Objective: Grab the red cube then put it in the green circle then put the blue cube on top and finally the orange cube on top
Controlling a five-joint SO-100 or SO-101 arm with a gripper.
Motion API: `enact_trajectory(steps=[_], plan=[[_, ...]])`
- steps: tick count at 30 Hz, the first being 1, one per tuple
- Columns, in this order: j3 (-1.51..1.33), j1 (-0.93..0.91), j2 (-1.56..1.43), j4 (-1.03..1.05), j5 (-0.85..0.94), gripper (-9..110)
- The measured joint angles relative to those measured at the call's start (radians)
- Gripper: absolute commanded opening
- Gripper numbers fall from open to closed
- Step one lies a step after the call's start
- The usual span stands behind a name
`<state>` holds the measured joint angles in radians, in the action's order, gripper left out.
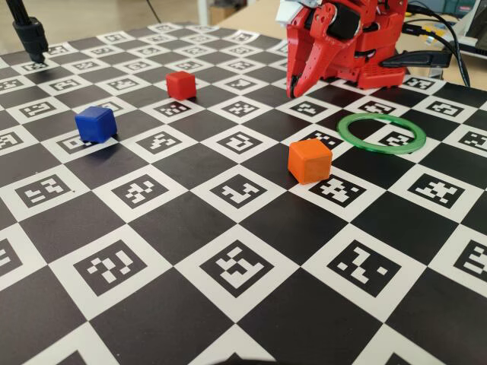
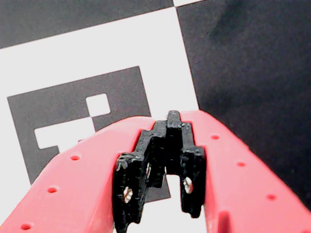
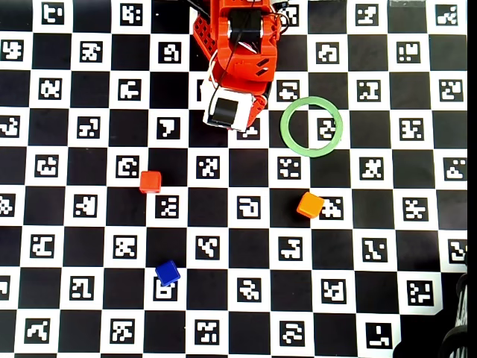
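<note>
The bench (image 3: pixel 246 246) is covered edge to edge by a black-and-white checkerboard, each white square printed with a small black coded marker. In the fixed view a pale wooden surface (image 1: pixel 259 19) and some dark cables (image 1: pixel 445 34) show beyond the board's far edge, and a black stand (image 1: pixel 30 34) rises at the far left corner.

In the overhead view the red arm (image 3: pixel 238 52) sits at the board's 12 o'clock edge, folded over itself. The gripper (image 1: pixel 293 90) points down close to the board beside the base; the wrist view shows its jaws closed together, with nothing between them, over a marker square.

The green circle (image 3: pixel 311 127) lies flat just at 3 o'clock of the arm, its centre showing only the board. The orange cube (image 3: pixel 310 205) sits near the ring at its 6 o'clock. The red cube (image 3: pixel 150 182) rests well apart at about 8 o'clock of the arm, and the blue cube (image 3: pixel 167 273) lies farther toward 6 o'clock from the red one.
</note>
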<state>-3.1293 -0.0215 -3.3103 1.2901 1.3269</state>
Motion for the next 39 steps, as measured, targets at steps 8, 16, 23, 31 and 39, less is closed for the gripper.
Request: enact_trajectory(steps=[8, 16, 23, 31, 39], plan=[[0.000, 0.000, 0.000, 0.000, 0.000, -6], [0.000, 0.000, 0.000, 0.000, 0.000, -6], [0.000, 0.000, 0.000, 0.000, 0.000, -6], [0.000, 0.000, 0.000, 0.000, 0.023, -6], [0.000, 0.055, 0.000, 0.000, 0.060, -6]])
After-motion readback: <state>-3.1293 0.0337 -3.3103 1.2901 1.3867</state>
